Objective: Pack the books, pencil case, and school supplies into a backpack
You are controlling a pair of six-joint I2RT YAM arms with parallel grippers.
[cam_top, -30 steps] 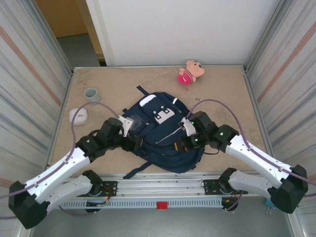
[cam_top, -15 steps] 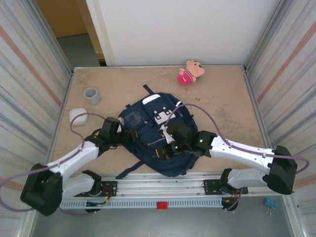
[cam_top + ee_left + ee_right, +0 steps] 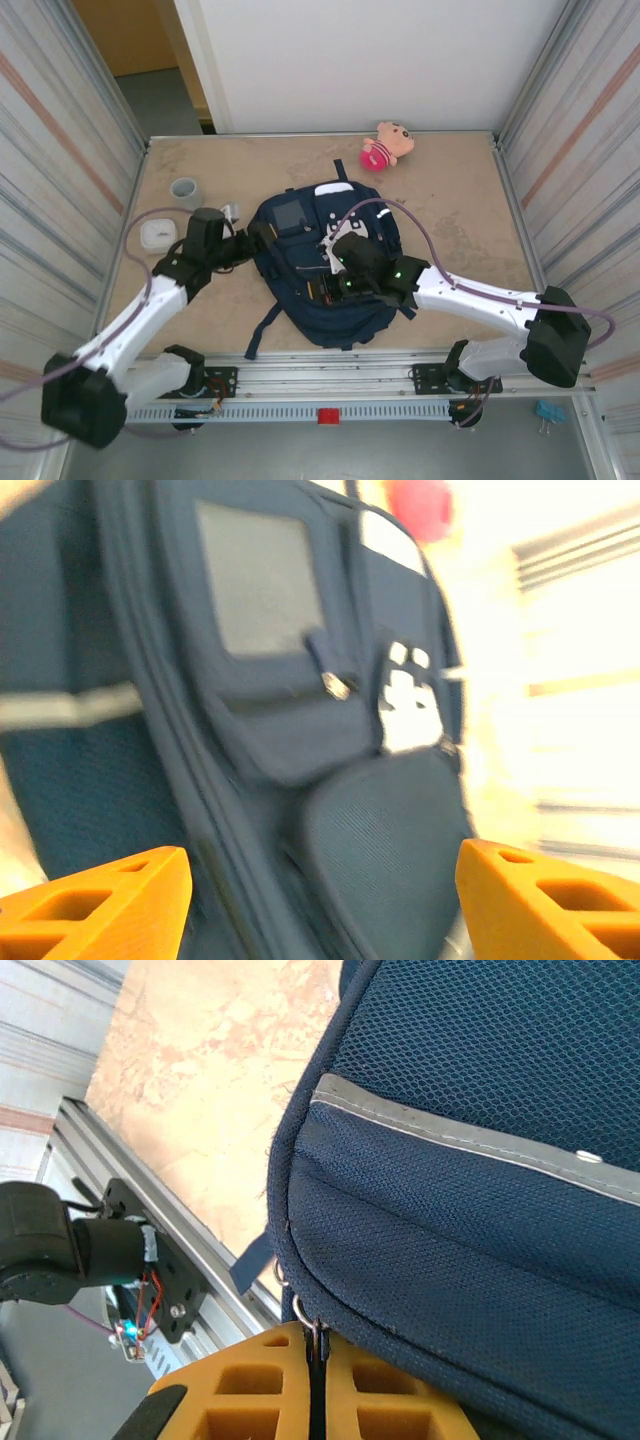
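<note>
Backpack (image 3: pixel 290 268) blurred beyond spread left gripper (image 3: pixel 320 868); right gripper (image 3: pixel 318 1360) pinches its zip pull (image 3: pixel 306 1315).

Centre: a large dark navy fabric backpack (image 3: pixel 345 310) lies flat, filling the middle from the near rail towards the far half.
Left flank: the left gripper (image 3: pixel 320 895), fingers spread wide, sits at the backpack's left side, and its arm slants across the near-left table.
Right flank: the right arm reaches in over the backpack. The right gripper (image 3: pixel 318 1355) is pinched on a small metal zip pull (image 3: pixel 308 1332).
Left wall: a small grey cup (image 3: pixel 185 192) and a flat white rounded object (image 3: pixel 157 235), just beside the left arm.
Far edge: a pink plush toy (image 3: pixel 385 146), apart from the backpack.
Open: bare tan tabletop (image 3: pixel 470 200) to the right of the backpack.
</note>
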